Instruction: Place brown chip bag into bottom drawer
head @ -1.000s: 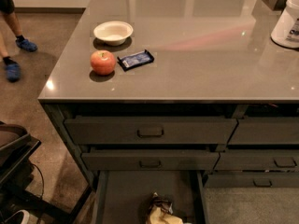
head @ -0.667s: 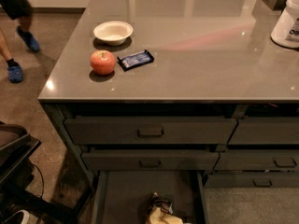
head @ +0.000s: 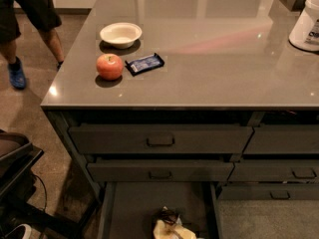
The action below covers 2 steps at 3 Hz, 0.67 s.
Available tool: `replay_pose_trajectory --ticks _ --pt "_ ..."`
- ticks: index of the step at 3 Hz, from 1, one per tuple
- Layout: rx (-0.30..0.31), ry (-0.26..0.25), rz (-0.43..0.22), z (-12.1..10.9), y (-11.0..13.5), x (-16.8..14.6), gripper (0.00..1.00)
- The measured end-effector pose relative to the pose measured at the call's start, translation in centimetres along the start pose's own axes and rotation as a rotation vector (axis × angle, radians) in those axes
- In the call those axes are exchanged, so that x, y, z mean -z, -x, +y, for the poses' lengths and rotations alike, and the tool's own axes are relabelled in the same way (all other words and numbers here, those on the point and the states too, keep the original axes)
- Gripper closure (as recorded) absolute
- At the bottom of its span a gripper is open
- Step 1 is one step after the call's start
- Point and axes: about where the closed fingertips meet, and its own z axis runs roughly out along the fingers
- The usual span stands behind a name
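The bottom drawer (head: 129,203) is pulled open at the lower middle of the camera view, a deep dark grey tray. The brown chip bag (head: 171,229) lies on the drawer floor at the frame's bottom edge. Its cream-yellow crinkled edge and a dark top part show; the rest is cut off by the frame. The gripper is out of view: no arm or fingers show over the counter or the drawer.
On the grey counter (head: 209,73) stand a white bowl (head: 120,34), a red apple (head: 109,66), a small blue snack-bar wrapper (head: 144,63) and a white tub (head: 306,21) at the far right. Shut drawer fronts (head: 159,139) sit above the open one. A person's legs (head: 27,19) are at top left. Dark equipment (head: 15,168) is at lower left.
The person at the top left has stepped closer to the counter. The bag has shifted a little; the drawer and counter items have not moved.
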Motion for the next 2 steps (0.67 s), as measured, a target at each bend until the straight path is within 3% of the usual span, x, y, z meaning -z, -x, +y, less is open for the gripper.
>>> replay_pose_trajectory --ticks 1,2 --pt "0.000 0.000 0.000 0.00 0.00 0.00 0.00" --pt "0.000 0.000 0.000 0.00 -0.01 0.00 0.00"
